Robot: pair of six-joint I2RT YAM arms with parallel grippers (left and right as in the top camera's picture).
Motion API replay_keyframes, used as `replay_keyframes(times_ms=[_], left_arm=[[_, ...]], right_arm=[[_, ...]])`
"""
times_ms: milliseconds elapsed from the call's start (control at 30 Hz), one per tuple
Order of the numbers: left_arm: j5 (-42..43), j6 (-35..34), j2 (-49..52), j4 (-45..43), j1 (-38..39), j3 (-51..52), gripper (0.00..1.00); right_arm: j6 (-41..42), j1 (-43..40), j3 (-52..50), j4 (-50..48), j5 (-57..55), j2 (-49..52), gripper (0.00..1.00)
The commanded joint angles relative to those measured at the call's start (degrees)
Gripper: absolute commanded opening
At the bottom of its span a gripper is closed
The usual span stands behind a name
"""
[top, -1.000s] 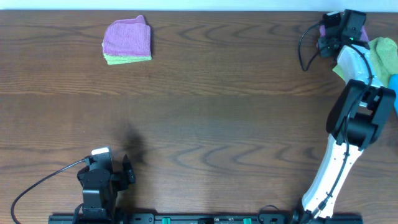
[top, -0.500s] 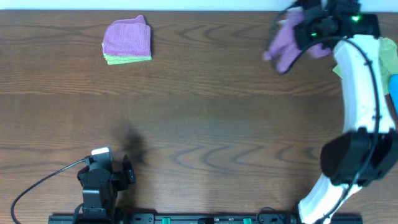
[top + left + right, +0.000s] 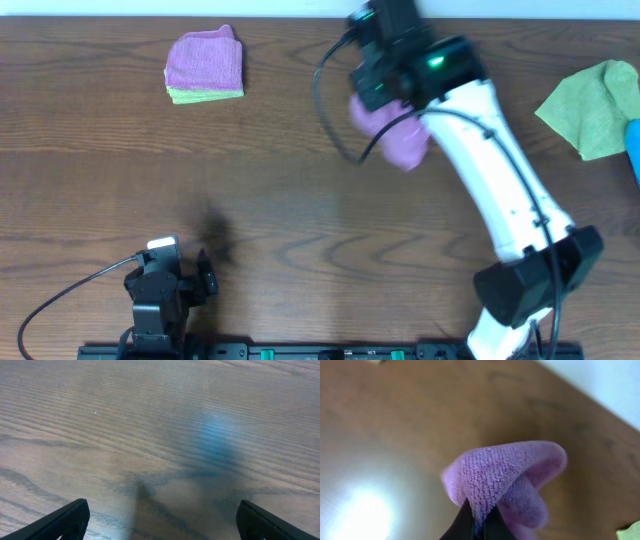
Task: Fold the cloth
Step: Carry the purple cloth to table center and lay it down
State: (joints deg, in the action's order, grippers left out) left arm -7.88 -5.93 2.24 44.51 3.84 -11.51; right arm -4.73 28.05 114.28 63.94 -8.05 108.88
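The right tool (image 3: 476, 527) pinches a purple cloth (image 3: 505, 472) and holds it up over the brown desk (image 3: 280, 190). The left tool (image 3: 162, 520) is spread wide.

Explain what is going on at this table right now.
The right gripper is shut on a purple cloth, holding it bunched above the table. The left gripper sits open and empty near the front edge. A folded purple-and-green stack lies at the far left, a loose green cloth at the far right.
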Motion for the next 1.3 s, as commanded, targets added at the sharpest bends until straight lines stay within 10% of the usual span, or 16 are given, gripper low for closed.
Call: replay_keyframes(times_ms=[0, 333, 667, 933, 1000, 1267], left_arm=[[-0.4, 0.8, -0.2, 1.7, -0.2, 1.2, 0.95], [-0.4, 0.8, -0.2, 1.7, -0.2, 1.2, 0.95], [-0.4, 0.8, -0.2, 1.7, -0.2, 1.2, 0.95], [-0.4, 0.8, -0.2, 1.7, -0.2, 1.2, 0.95], [-0.4, 0.8, -0.2, 1.7, -0.2, 1.2, 0.95], [-0.4, 0.8, -0.2, 1.7, -0.2, 1.2, 0.95]], right_arm=[[3.4, 3.7, -0.5, 4.9, -4.6, -0.2, 0.01], [10.8, 9.3, -9.7, 7.0, -7.8, -1.6, 0.01], [-2.0, -1.4, -9.9, -24.7, -12.6, -0.1, 0.01], [-3.2, 4.2, -9.7, -10.8, -6.2, -1.7, 0.02], [-3.3, 6.9, -10.0, -5.3, -2.1, -1.7, 0.99], [4.7, 13.2, -16.7, 0.0, -7.2, -1.7, 0.99]])
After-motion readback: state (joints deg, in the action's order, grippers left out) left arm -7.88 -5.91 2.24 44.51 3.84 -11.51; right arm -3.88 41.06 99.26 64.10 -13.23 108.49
